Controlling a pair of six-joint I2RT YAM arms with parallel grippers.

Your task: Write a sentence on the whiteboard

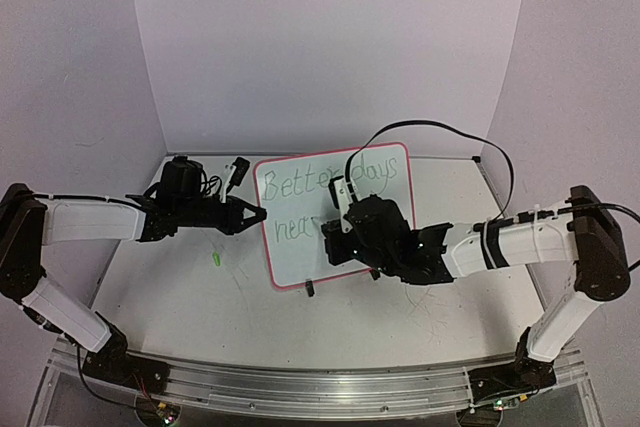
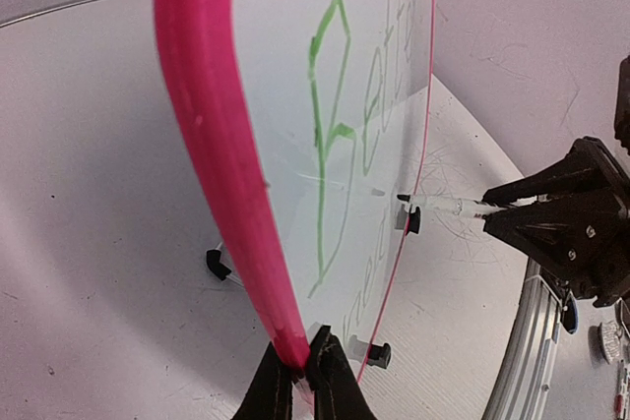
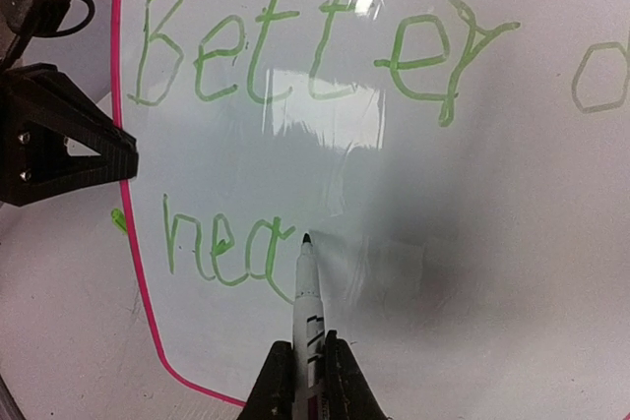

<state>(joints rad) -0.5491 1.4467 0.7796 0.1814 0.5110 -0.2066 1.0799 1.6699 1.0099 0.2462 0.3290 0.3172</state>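
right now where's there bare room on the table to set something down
Widest bare table: between the whiteboard and the near rail. Also the back right corner. Crowded: the board's left rim, pinched by the left gripper, and its face, where the right gripper holds the marker.

Three plain, pale lilac panels close me in: a back wall (image 1: 330,47), a left wall (image 1: 60,67) and a right wall (image 1: 590,67) angled toward it. Under me lies a matt white surface (image 1: 180,297), marked with faint grey scribbles (image 1: 435,312). A silver metal rail (image 1: 320,387) runs along its near edge. The light is soft and even.
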